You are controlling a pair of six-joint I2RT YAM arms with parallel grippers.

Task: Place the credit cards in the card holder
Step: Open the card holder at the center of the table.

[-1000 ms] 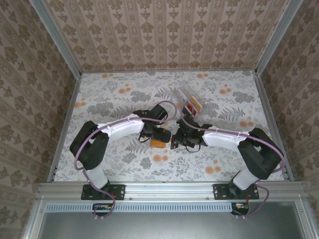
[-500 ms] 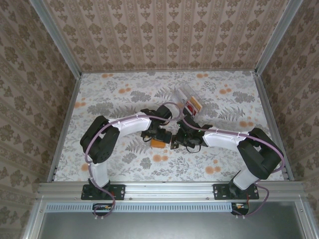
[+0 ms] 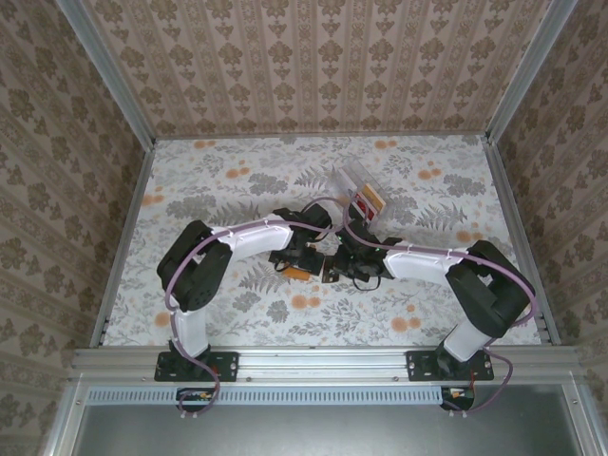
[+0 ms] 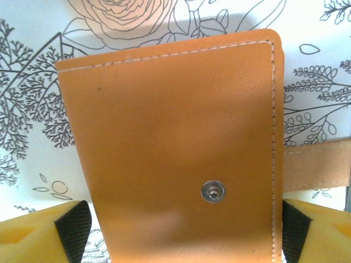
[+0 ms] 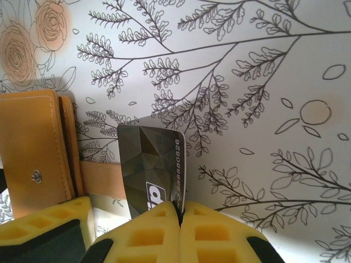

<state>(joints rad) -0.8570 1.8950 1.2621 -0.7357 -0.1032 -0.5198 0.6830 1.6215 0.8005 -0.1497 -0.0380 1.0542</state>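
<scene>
The card holder (image 4: 175,137) is an orange-tan wallet lying closed on the floral table, snap stud up, its strap (image 4: 318,164) sticking out to the right. My left gripper (image 4: 184,233) is open and straddles it, one yellow finger on each side, the right pad close against its edge. In the top view the card holder (image 3: 300,275) shows just under the left gripper (image 3: 302,261). My right gripper (image 5: 180,211) is shut on a dark grey credit card (image 5: 151,170), held upright just right of the card holder (image 5: 33,148). More credit cards (image 3: 369,201), red and orange, sit in a clear box.
The clear plastic box (image 3: 363,193) stands just behind the two grippers. Both arms meet in the middle of the table (image 3: 218,190), and the right gripper (image 3: 334,269) is very close to the left one. Patterned walls close off three sides.
The left arm has swung right and come down over the card holder, and its jaws have narrowed slightly around it. The right gripper has kept still with the dark card.
</scene>
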